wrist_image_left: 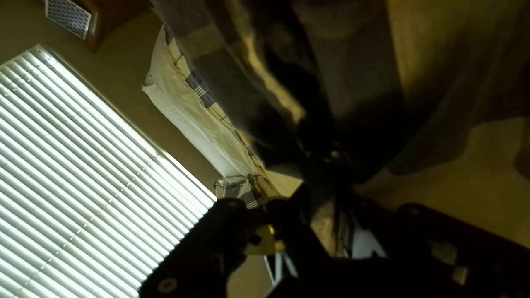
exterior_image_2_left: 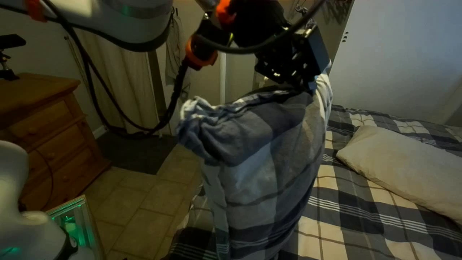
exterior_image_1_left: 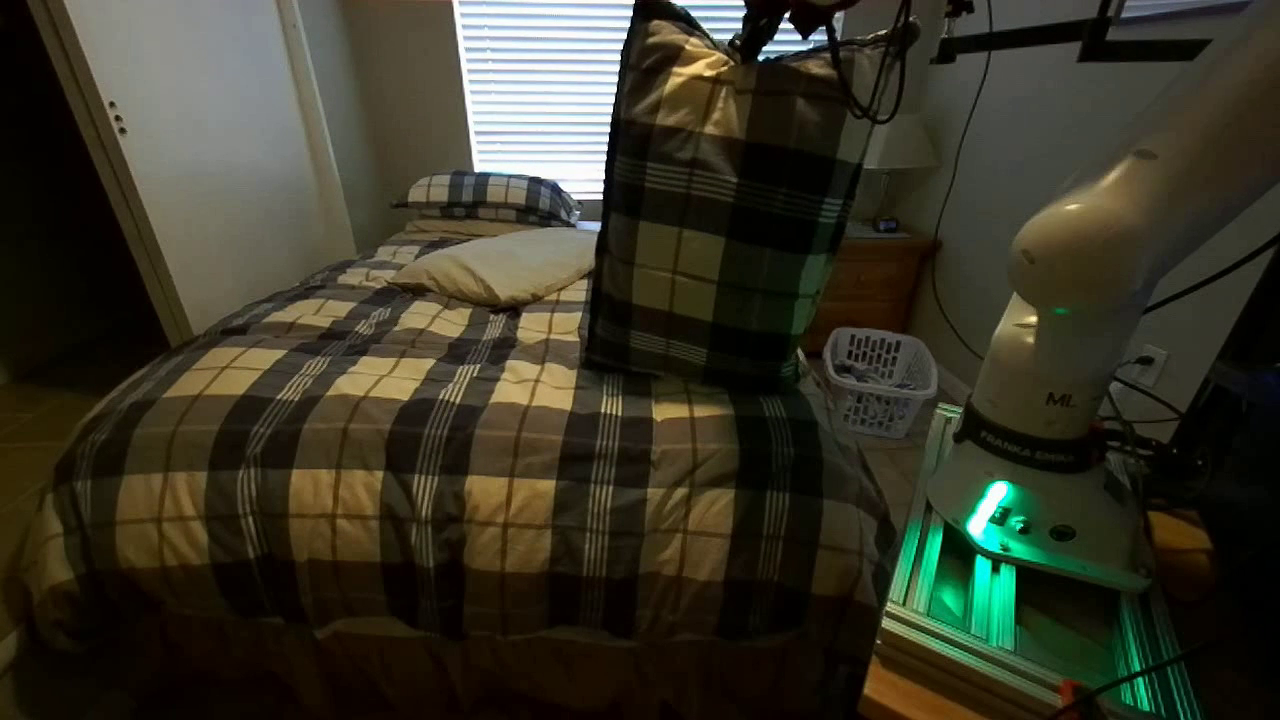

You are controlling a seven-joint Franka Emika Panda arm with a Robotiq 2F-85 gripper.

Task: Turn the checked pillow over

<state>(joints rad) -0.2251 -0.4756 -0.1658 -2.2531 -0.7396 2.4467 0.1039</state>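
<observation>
The gripper (exterior_image_1_left: 747, 45) held the checked pillow (exterior_image_1_left: 725, 215) pinched by its top edge, roughly upright over the right side of the bed (exterior_image_1_left: 400, 480), and a clean turn likely called for lowering slowly while tipping past vertical.

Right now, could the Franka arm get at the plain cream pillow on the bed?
Probably not yet: the gripper is pinching the large checked pillow by its top edge, so it likely must let go first. Nothing visible lies on the cream pillow.
</observation>
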